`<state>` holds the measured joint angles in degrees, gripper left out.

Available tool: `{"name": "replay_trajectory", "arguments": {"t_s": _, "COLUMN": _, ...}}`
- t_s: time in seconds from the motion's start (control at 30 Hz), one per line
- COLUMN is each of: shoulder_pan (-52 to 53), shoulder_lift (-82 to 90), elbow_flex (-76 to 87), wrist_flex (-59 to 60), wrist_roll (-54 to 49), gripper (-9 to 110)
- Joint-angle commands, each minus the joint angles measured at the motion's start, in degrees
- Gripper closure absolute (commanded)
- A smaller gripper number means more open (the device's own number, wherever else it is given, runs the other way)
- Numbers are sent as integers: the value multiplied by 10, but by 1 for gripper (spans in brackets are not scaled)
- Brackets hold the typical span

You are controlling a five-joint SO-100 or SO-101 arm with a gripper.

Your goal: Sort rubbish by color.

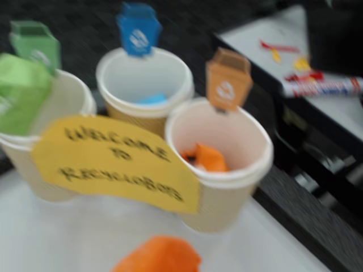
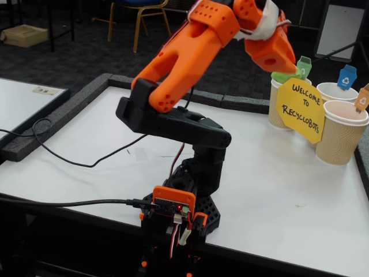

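While I reach over the cups, my gripper [image 2: 286, 74] pinches the green wad [image 1: 20, 90] above the left cup [image 1: 62, 113]. Blue wad [image 1: 152, 99] and orange wad [image 1: 207, 158] sit inside theirs.

Yellow sign [image 2: 300, 109] fronts the cups [image 2: 341, 134]; their mouths stay open.

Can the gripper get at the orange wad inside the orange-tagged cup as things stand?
Probably yes, from above: the orange wad lies in an open cup with nothing over it, and the yellow sign hangs outside. The gripper is over by the green wad; the fit may be tight.
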<state>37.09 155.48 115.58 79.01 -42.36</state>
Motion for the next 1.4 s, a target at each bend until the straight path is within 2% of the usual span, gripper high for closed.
{"name": "replay_trajectory", "arguments": {"t_s": 0.0, "shoulder_pan": -48, "shoulder_lift": 5, "elbow_flex": -76, "wrist_flex": -19, "wrist_roll": 11, "gripper": 101}}
{"name": "replay_trajectory", "arguments": {"t_s": 0.4, "shoulder_pan": -198, "shoulder_lift": 8, "elbow_flex": -78, "wrist_flex": -60, "wrist_roll": 16, "gripper": 101}}
{"name": "replay_trajectory", "arguments": {"t_s": 0.6, "shoulder_pan": -244, "shoulder_lift": 11, "elbow_flex": -53, "wrist_flex": -92, "wrist_roll": 75, "gripper": 101}}
{"name": "replay_trajectory", "arguments": {"t_s": 1.13, "shoulder_pan": -278, "shoulder_lift": 105, "elbow_flex": 277, "wrist_flex": -306, "wrist_roll": 238, "gripper": 101}}
{"name": "replay_trajectory", "arguments": {"t_s": 1.37, "shoulder_pan": -302, "shoulder_lift": 180, "elbow_flex": 409, "wrist_flex": -331, "wrist_roll": 301, "gripper": 101}}
